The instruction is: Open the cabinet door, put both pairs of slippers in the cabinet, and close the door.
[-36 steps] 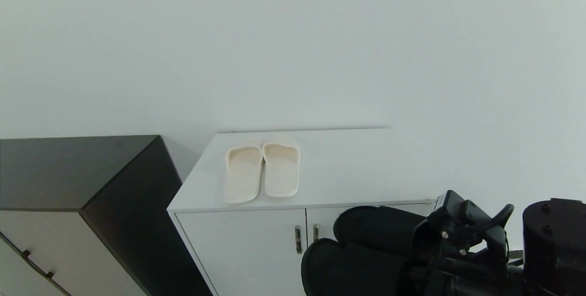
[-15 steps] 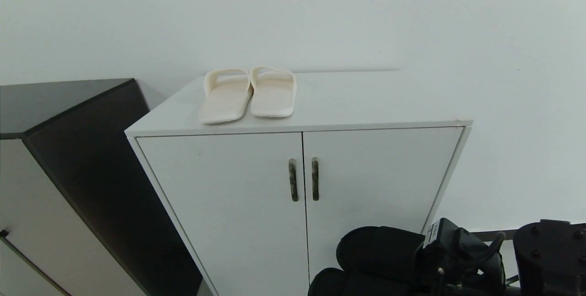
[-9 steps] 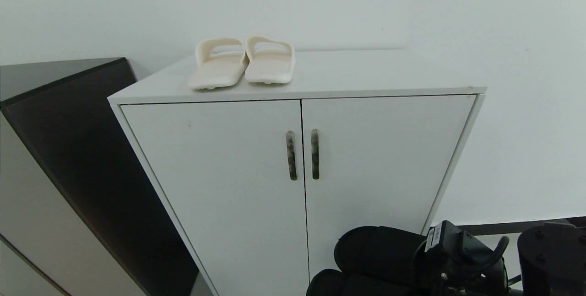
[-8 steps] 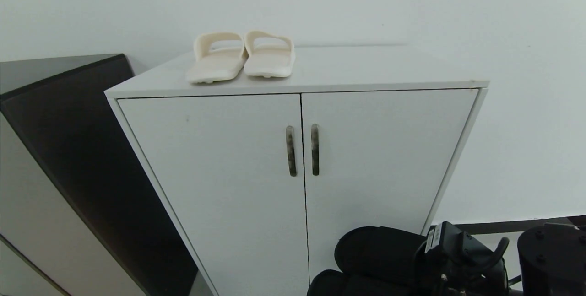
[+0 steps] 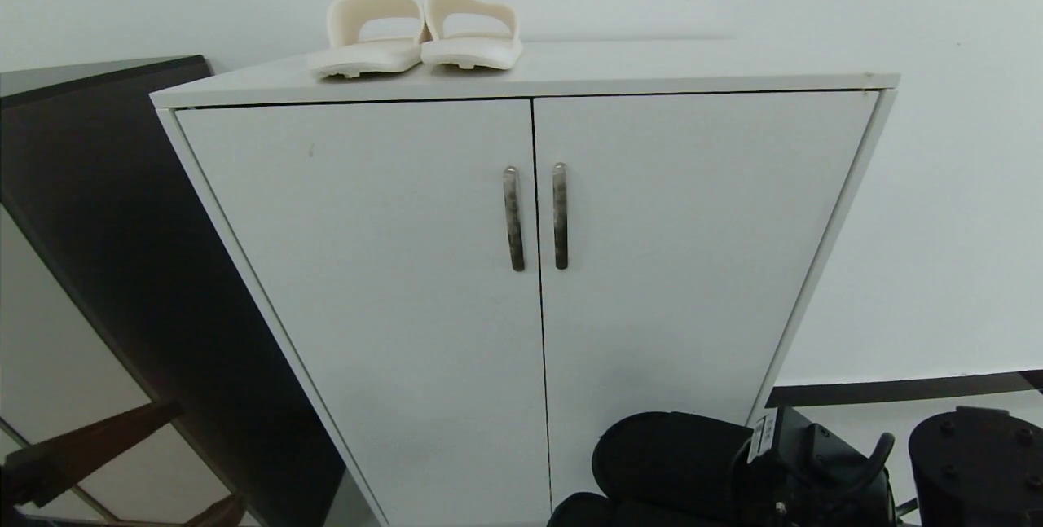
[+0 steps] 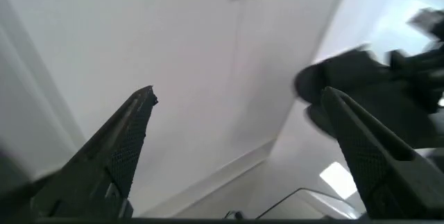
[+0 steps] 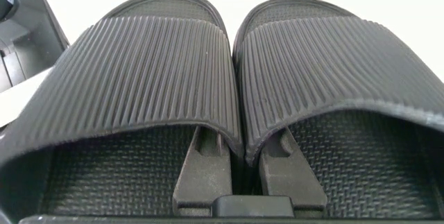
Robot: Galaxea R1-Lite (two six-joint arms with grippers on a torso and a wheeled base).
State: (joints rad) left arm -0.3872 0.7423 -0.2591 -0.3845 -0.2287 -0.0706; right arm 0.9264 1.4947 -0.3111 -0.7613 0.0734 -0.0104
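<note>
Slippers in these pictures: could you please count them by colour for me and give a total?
Cream moulded slide slippers on top of the white cabinet: 2
Black ribbed slide slippers in the right gripper: 2
Total: 4

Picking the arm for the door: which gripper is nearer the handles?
Right, likely: the right gripper, holding black slippers, sits low under the handles; left gripper, open, hangs far left by the dark cabinet.

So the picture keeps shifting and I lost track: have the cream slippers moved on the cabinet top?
No. The cream slippers lie side by side over the left door on the cabinet top, as before; the camera shifted.
</note>
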